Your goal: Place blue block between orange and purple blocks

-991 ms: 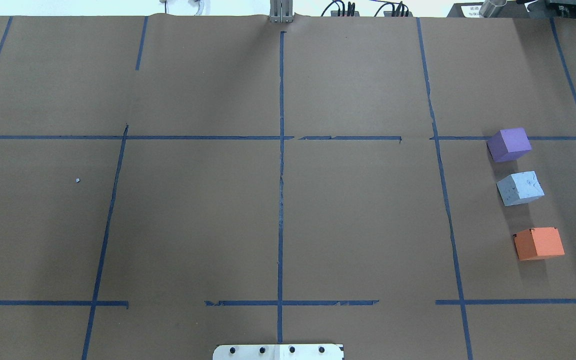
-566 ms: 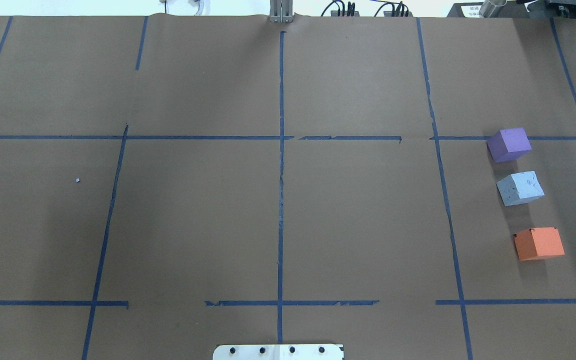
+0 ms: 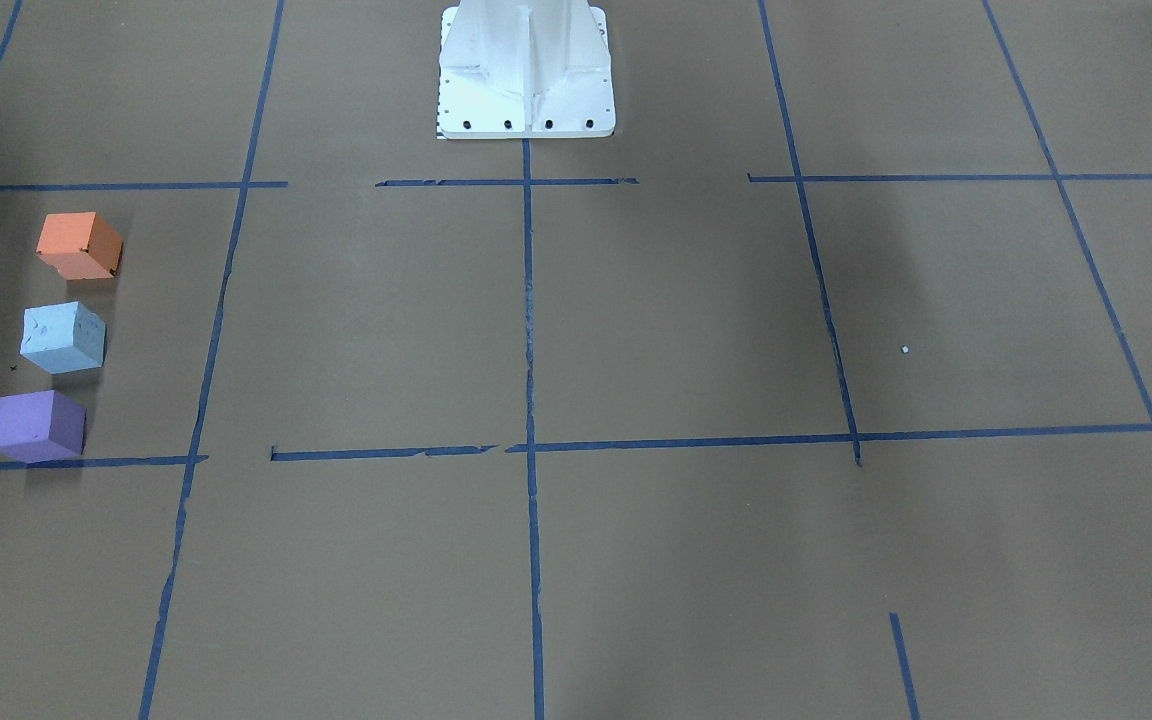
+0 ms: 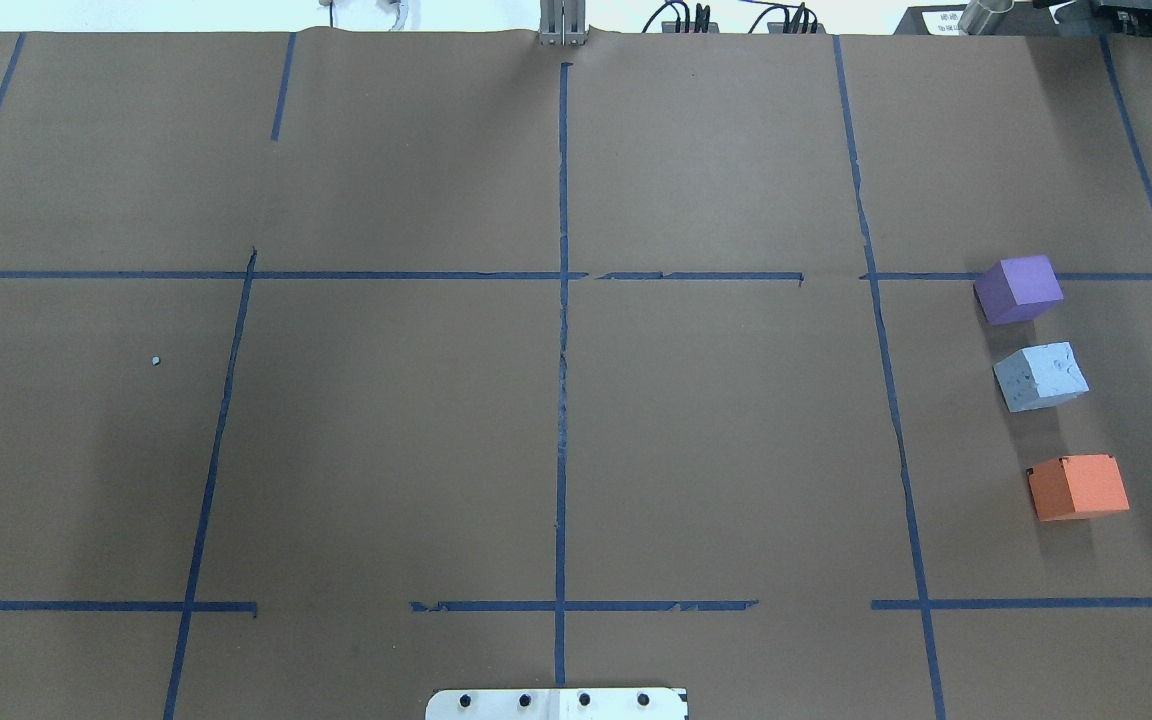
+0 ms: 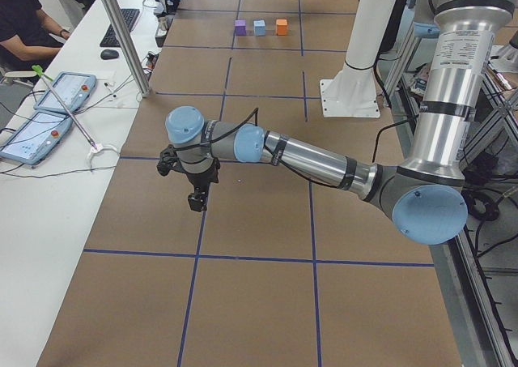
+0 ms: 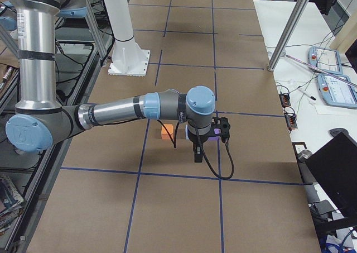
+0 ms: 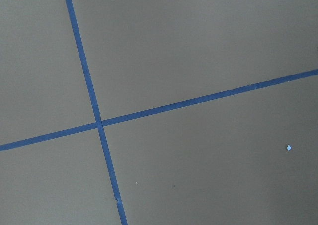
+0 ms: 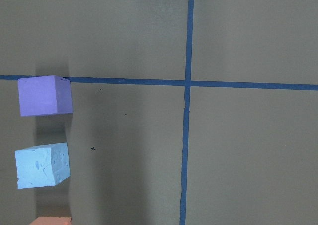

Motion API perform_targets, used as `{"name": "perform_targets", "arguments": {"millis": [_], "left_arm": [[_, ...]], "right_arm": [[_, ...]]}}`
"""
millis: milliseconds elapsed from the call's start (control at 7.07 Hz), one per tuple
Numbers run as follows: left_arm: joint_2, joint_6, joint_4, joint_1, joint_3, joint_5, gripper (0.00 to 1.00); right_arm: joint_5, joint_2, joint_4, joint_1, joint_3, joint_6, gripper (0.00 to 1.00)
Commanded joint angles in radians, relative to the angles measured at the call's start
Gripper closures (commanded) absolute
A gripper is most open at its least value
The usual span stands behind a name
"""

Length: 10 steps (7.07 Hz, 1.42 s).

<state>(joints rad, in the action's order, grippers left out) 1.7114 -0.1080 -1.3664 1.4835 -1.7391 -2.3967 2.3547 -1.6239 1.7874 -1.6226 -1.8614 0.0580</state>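
Observation:
The light blue block (image 4: 1040,376) stands on the brown table between the purple block (image 4: 1018,288) and the orange block (image 4: 1077,487), in a row at the right. The row also shows in the front view: orange (image 3: 80,245), blue (image 3: 63,338), purple (image 3: 38,425). The right wrist view shows purple (image 8: 44,96), blue (image 8: 42,165) and the orange block's edge (image 8: 49,220). My right gripper (image 6: 198,155) hangs above the table beside the row, touching none. My left gripper (image 5: 195,202) hovers over bare table far away. I cannot tell whether either is open or shut.
The white robot base (image 3: 526,70) stands at the table's middle edge. Blue tape lines (image 4: 562,330) cross the brown paper. A small white speck (image 4: 155,361) lies on the left half. A side desk with tablets (image 5: 57,100) and a seated person are beyond the table.

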Motion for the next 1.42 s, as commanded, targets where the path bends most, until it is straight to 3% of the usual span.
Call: {"name": "perform_targets", "arguments": {"millis": [0, 1274], "left_arm": [[-0.001, 0.002, -0.002, -0.002, -0.005, -0.001, 0.0], [-0.001, 0.001, -0.02, -0.008, -0.005, -0.002, 0.0]], "right_arm": [[0.006, -0.004, 0.0, 0.004, -0.007, -0.001, 0.0], [0.011, -0.005, -0.006, 0.049, -0.007, -0.015, 0.0]]}}
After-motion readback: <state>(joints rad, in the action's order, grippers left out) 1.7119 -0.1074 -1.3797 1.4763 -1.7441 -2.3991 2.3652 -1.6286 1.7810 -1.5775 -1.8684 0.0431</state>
